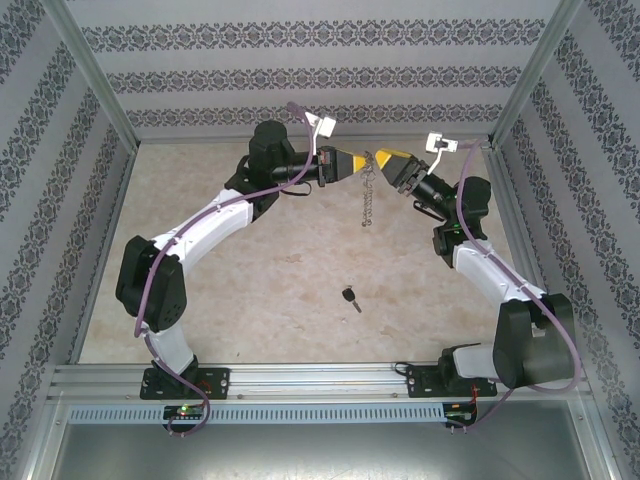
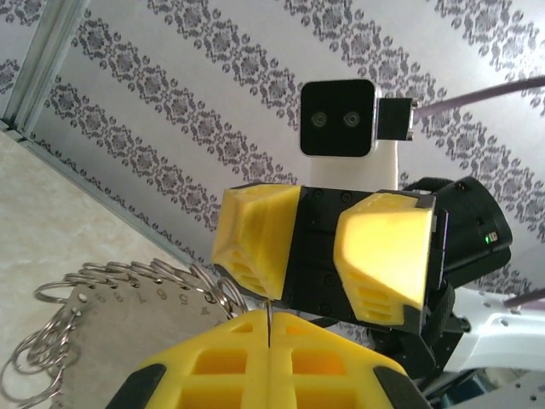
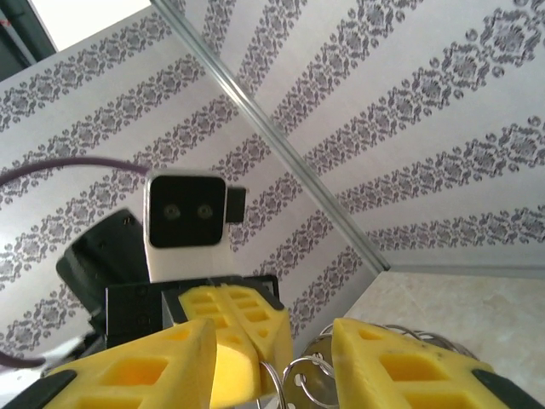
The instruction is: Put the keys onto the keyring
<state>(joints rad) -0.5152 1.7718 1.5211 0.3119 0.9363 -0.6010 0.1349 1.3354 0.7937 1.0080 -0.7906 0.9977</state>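
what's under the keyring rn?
Bare table lies beneath the keyring, which hangs from the shut left gripper. The key lies apart, nearer the bases. The strip directly beneath the keyring is clear.

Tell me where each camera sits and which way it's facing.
Top external: above and behind the arms, looking down at the table; shows left gripper and right gripper.
Left wrist: on the left arm, facing the right gripper and patterned wall; own shut fingers at bottom.
Right wrist: on the right arm, facing the left gripper; own parted fingers below.
Shared: both wrist views catch the keyring.
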